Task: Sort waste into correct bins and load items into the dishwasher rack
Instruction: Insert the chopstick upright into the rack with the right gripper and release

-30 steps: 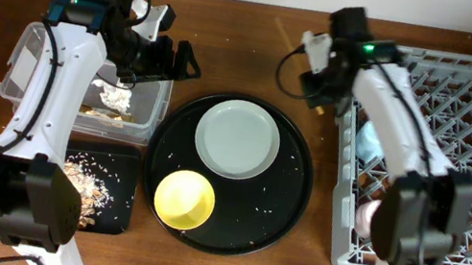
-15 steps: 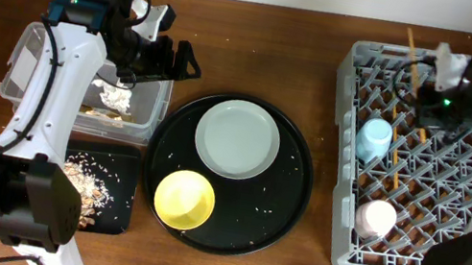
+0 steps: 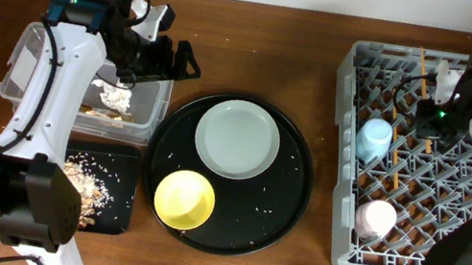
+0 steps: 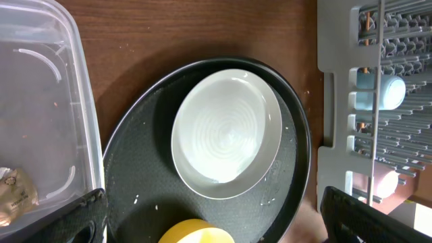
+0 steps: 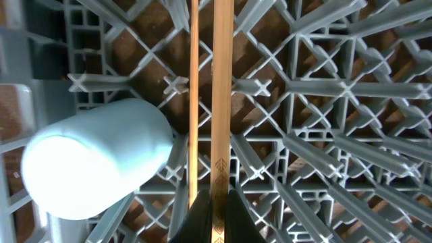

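Across the brown wooden table [image 3: 254, 29], the near side has stayed as it was a second ago. Tan food scraps [image 3: 89, 180] lie in the small black tray [image 3: 122, 215]. The yellow bowl [image 3: 184, 199] and pale plate [image 3: 236, 138] wait on the round black tray [image 3: 292, 201], not yet loaded. Farther back, the right arm has swung from mid-table to over the dishwasher rack [image 3: 332, 252]. There the right gripper [image 5: 216, 206] is pinched shut on one chopstick, held low along the lattice just beside the blue cup [image 3: 374, 137]; the pink cup [image 3: 375, 218] sits nearer. Letting it go looks next. Pegs crowd the stick on both sides, while the rack's right half looks free. The left gripper [image 3: 171, 60] hangs wide open over the right end of the clear tub [image 3: 24, 66], the tissue [image 3: 113, 96] inside.
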`<action>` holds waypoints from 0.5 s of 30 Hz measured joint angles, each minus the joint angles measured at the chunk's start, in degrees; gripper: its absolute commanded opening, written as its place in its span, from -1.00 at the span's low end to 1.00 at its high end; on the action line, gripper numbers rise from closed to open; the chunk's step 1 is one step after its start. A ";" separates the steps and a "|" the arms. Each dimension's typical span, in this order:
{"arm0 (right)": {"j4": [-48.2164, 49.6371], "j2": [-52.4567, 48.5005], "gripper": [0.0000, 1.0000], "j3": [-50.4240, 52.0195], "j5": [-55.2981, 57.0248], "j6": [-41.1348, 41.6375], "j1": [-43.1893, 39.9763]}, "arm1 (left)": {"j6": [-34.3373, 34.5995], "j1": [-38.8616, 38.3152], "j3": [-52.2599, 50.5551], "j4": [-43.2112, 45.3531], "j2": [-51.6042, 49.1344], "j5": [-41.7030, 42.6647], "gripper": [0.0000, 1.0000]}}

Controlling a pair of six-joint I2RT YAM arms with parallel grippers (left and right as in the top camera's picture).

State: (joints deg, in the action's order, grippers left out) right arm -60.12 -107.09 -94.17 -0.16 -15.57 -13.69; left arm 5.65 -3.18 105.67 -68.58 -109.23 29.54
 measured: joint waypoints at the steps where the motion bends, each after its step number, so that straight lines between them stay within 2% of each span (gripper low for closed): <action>1: 0.66 0.00 -0.92 0.79 0.15 -0.02 0.00 | 0.00 -0.02 0.00 -0.04 0.00 -0.02 0.99; 15: 1.90 -0.02 -0.91 3.34 0.37 -0.07 0.00 | 0.00 0.00 0.00 -0.02 0.00 0.00 1.00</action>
State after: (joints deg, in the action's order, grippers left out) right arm -58.22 -107.11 -90.83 0.21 -15.64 -13.69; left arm 5.65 -3.18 105.67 -68.60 -109.23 29.54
